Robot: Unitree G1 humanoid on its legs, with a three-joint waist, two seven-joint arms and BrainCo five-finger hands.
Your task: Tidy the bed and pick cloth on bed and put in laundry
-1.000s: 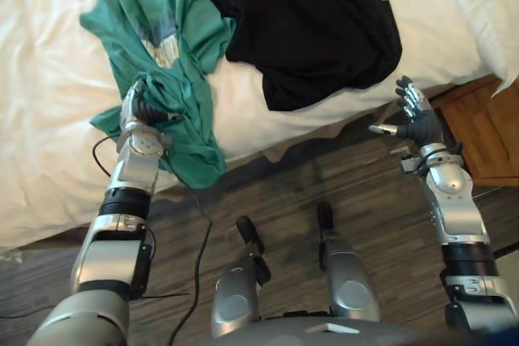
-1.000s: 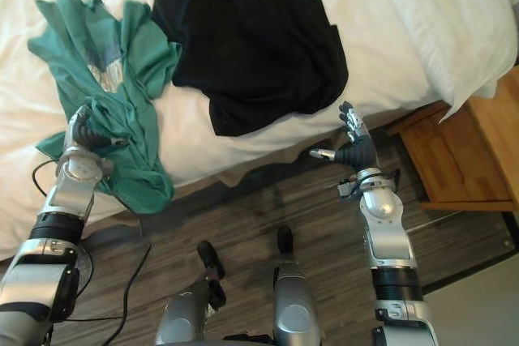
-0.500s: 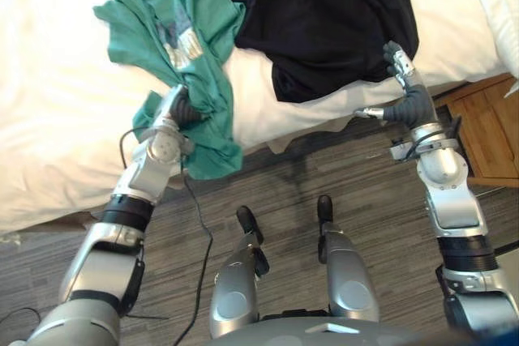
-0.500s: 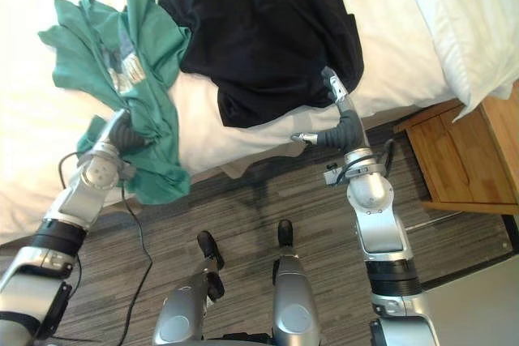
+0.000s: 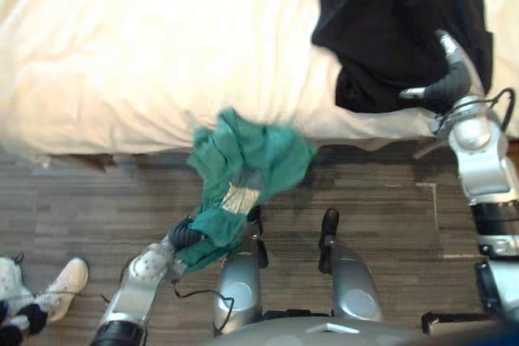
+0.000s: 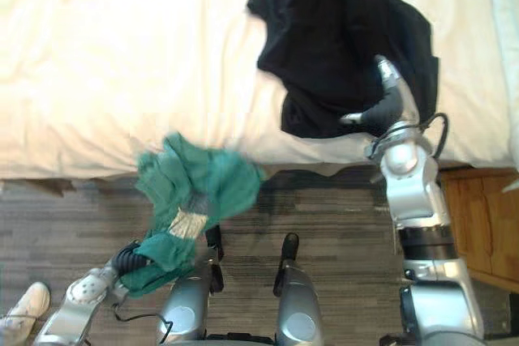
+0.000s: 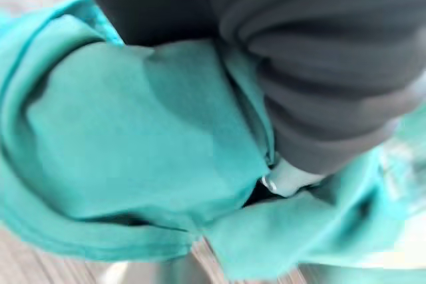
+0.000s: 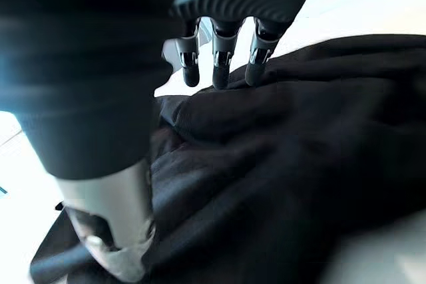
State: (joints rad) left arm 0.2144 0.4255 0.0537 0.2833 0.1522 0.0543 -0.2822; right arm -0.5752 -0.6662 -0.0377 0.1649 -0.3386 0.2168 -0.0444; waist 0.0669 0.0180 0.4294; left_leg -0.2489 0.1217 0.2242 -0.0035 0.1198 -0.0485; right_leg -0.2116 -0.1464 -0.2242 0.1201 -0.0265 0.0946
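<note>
Left hand [image 5: 185,235] gripped the green shirt [image 5: 251,160], I think, beside the bed [image 5: 122,54]; right hand [image 5: 450,79] held its fingers straight over the black cloth [image 5: 381,22].

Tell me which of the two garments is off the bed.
The green shirt, gripped by the left hand and hanging over the floor; the black garment lies on the bed by the right hand.

the green cloth [image 5: 247,168] hangs crumpled over the floor at 6 o'clock, just off the white bed [image 5: 122,46], its lower end bunched in the left hand [image 5: 183,235]. the black cloth [image 5: 381,22] lies rumpled on the bed's edge at 2 o'clock.
</note>
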